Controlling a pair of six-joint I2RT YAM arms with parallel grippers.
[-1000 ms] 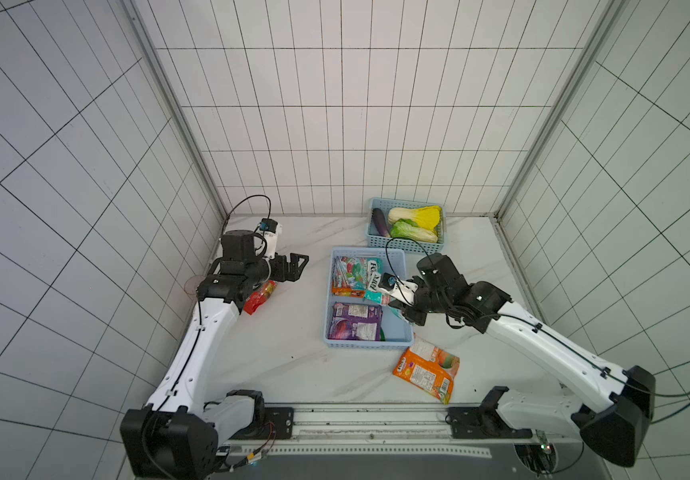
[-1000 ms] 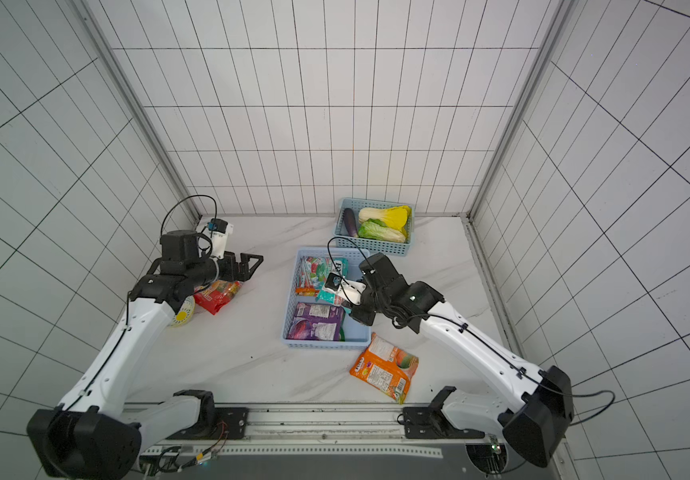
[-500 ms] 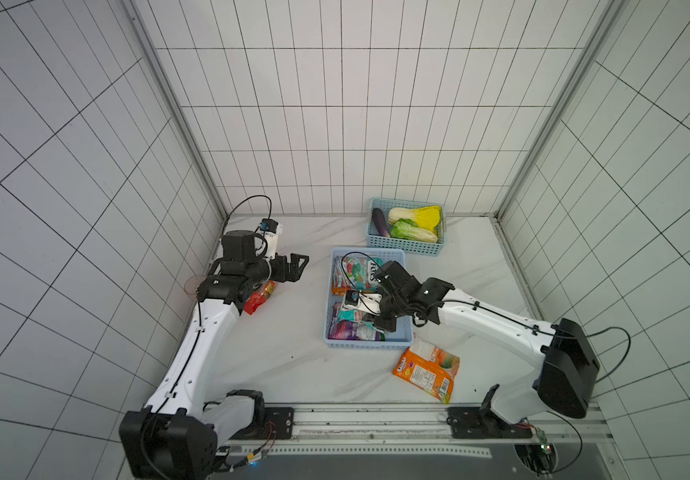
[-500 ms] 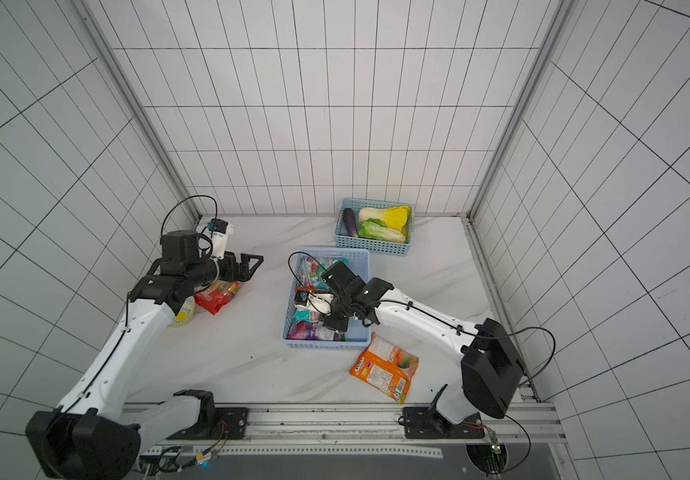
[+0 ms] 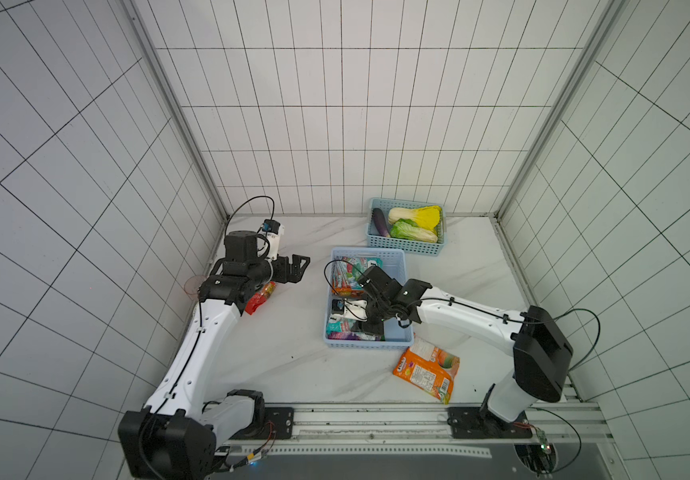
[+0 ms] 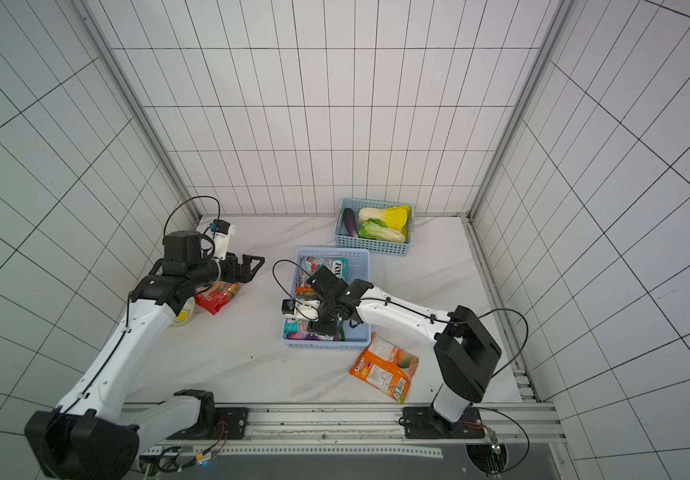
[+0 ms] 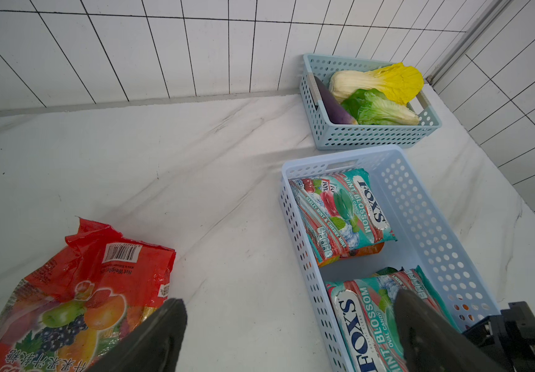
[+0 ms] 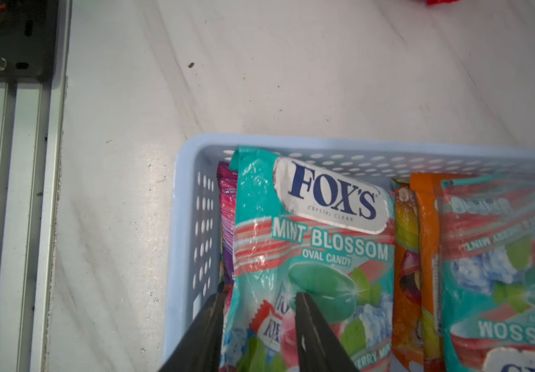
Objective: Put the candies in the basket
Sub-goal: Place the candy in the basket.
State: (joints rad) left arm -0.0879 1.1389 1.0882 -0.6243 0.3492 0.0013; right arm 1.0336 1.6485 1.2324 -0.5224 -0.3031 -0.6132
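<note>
The mint bag (image 8: 308, 241) lies in the basket (image 8: 356, 143), at the end nearest the rail. It overlaps a purple bag (image 8: 226, 206), with other bags (image 8: 485, 257) alongside, so the basket is already well stocked. The right gripper (image 8: 259, 294) sits low over that mint bag, jaws part way apart and astride its side edge. I see no pinch on the film, so I read it as holding nothing.

Two are out on the table. The orange bag (image 5: 426, 368) lies flat just beside the basket's near corner. The red bag (image 7: 92, 283) is well off to the left, crumpled at its top. The left gripper (image 7: 288, 296) hangs above the table between red bag and basket, jaws spread wide, empty.

These bags look light, soft and glossy, with slippery film and loose sweets shifting inside. My call is a pinch on a crimped end seam or a raised edge, not the flat face.

Underneath is a smooth white marbled table (image 5: 293, 361), which gives a flat bag little grip. A teal basket (image 5: 405, 248) of vegetables (image 5: 414, 230) stands at the back. Tiled walls (image 5: 335, 124) close three sides, and the rail (image 5: 356, 415) runs along the front.
</note>
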